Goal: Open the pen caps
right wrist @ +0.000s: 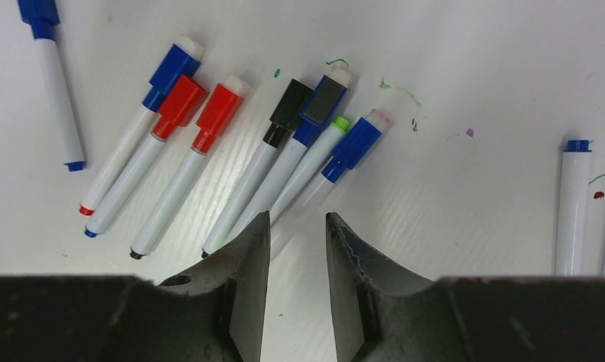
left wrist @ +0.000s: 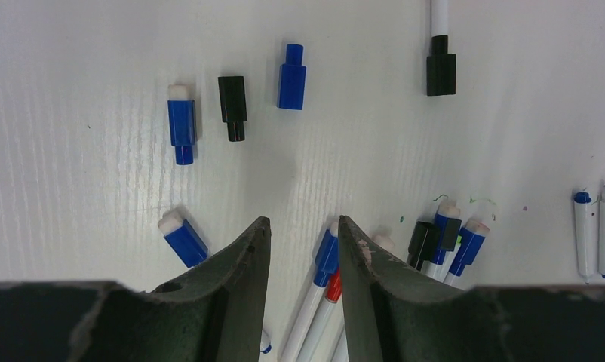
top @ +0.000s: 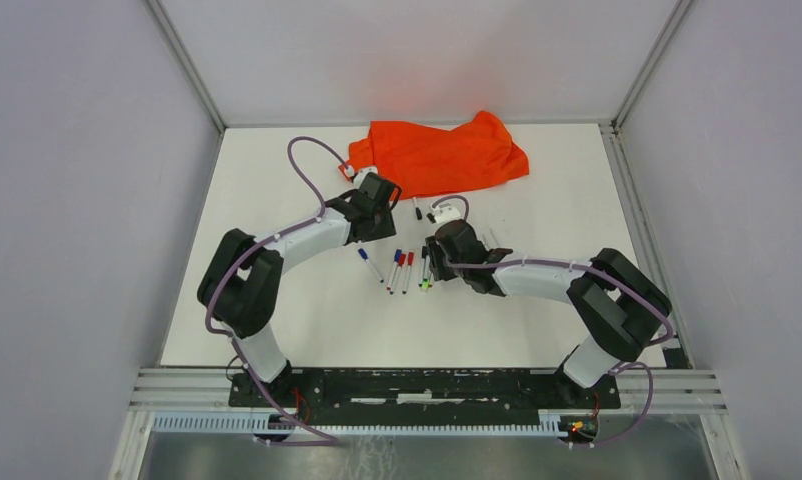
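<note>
TASK PART DONE: My left gripper hangs over the table with fingers apart, gripping nothing. Ahead of it lie four loose caps, already off: a black cap flanked by blue caps, and one more blue close by my left finger. Farther ahead and to the right, a black-capped pen is still shut. My right gripper is likewise spread and empty, poised just short of a fan of seven pens. Every one is still capped: blue, two red caps, black, blue, a green cap and blue again. Two barrels off to its right look bare. By my reckoning, most of the pulling is left.
</note>
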Motion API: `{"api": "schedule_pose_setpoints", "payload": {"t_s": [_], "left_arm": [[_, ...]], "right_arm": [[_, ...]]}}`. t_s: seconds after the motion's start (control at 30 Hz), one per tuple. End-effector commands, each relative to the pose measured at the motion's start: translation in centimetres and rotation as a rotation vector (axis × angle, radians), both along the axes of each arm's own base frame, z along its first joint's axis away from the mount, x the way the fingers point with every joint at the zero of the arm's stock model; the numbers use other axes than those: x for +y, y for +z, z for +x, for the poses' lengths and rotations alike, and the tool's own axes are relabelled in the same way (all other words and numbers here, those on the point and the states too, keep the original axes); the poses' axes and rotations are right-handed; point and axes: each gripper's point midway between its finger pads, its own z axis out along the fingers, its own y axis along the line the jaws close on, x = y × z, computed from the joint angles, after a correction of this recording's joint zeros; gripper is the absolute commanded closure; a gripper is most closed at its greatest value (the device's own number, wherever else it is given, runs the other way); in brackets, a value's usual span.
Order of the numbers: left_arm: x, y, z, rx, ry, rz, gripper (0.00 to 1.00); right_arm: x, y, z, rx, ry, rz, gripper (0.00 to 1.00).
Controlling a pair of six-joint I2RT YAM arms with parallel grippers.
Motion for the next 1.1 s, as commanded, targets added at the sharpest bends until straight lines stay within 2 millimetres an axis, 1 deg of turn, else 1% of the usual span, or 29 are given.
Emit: {"api": "schedule_pose_setpoints", "payload": {"t_s": [0.0, 0.27, 0.63, 1.07], "left_arm": [[-0.3, 1.9, 0.5, -0.053, 0.026, -0.049, 0.55], [-0.4, 1.9, 0.4, -0.054, 0.022, -0.052, 0.55], [-0.4, 1.4, 0.3, -0.048, 0.021, -0.055, 0.55], [-0.5, 1.5, 0.3, -0.047, 0.022, -0.062, 0.55]], "right_arm": [[1.8, 2.4, 1.5, -0.054, -0.028, 0.058, 0.62], [0.7, 0.5, 1.3, -0.037, -0.045, -0.003, 0.62], [-0.1, -0.3, 0.9, -0.032, -0.044, -0.036, 0.62], [-0.9, -2.6, 0.1, 0.000, -0.029, -0.098, 0.62]]}}
